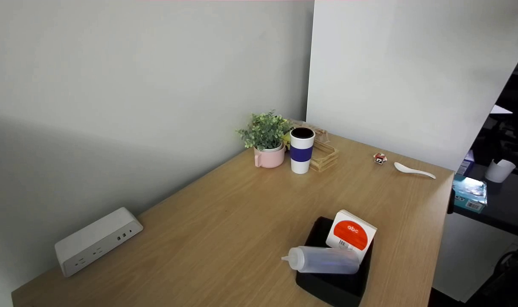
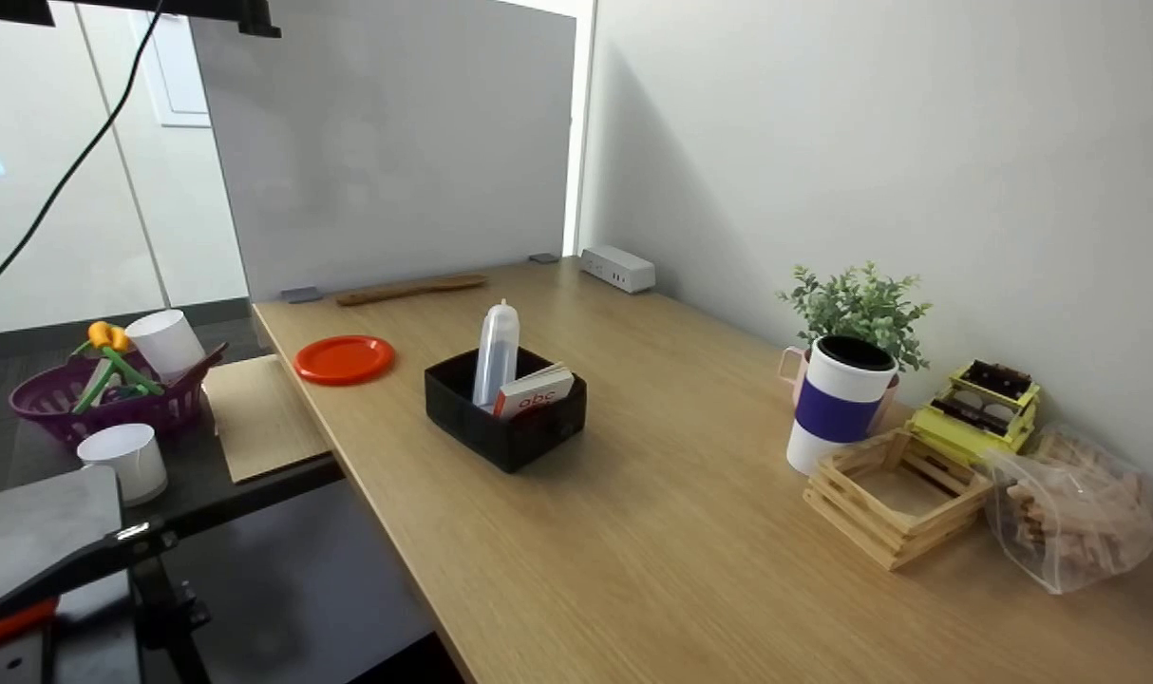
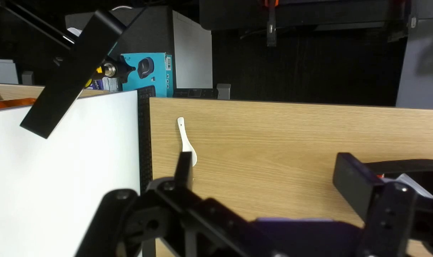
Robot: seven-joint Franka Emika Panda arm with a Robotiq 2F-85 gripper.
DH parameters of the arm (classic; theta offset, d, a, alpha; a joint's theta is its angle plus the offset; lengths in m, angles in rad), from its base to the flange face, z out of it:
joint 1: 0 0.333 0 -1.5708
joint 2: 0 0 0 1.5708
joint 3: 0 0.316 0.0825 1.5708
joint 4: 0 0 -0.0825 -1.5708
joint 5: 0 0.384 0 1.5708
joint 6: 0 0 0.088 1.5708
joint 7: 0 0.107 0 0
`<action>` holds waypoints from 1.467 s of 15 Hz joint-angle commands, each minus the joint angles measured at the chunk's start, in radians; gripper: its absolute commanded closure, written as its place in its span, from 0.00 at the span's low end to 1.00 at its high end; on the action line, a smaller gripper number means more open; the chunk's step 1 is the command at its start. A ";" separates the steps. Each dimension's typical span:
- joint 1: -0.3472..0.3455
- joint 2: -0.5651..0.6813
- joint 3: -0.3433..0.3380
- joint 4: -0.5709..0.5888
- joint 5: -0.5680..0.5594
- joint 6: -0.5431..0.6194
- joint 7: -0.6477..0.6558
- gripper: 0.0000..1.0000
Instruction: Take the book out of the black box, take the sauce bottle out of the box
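- Book (image 2: 536, 389) sits tilted inside the black box (image 2: 467, 423), its upper edge above the rim; taking it out looks like the step in hand, 1 of 2.
- Sauce bottle (image 1: 325, 261) is in there too, slanting, nozzle end jutting past the rim; in an exterior view its body overlaps the book's lower end, touching or not, you cannot tell.
- Your gripper (image 3: 268, 175) stands spread wide with nothing pinched; the wrist view shows the box only at the right edge, so you are not yet lined up.
- Next, you likely need to travel over the box, turn the fingers to straddle the book's thickness at its raised edge, then lower, close and lift.
- Watch the bottle; it may roll or drag.
- Once the book rests on the tabletop (image 1: 225, 230), step 2 should be the bottle.
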 commanded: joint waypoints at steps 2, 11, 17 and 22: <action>0.026 -0.003 -0.019 0.007 -0.026 0.050 0.010 0.00; 0.081 -0.001 -0.049 0.013 -0.007 0.209 -0.138 0.00; 0.123 0.002 -0.104 0.006 0.044 0.289 -0.234 0.00; 0.214 0.122 -0.191 0.048 0.252 0.393 -0.448 0.00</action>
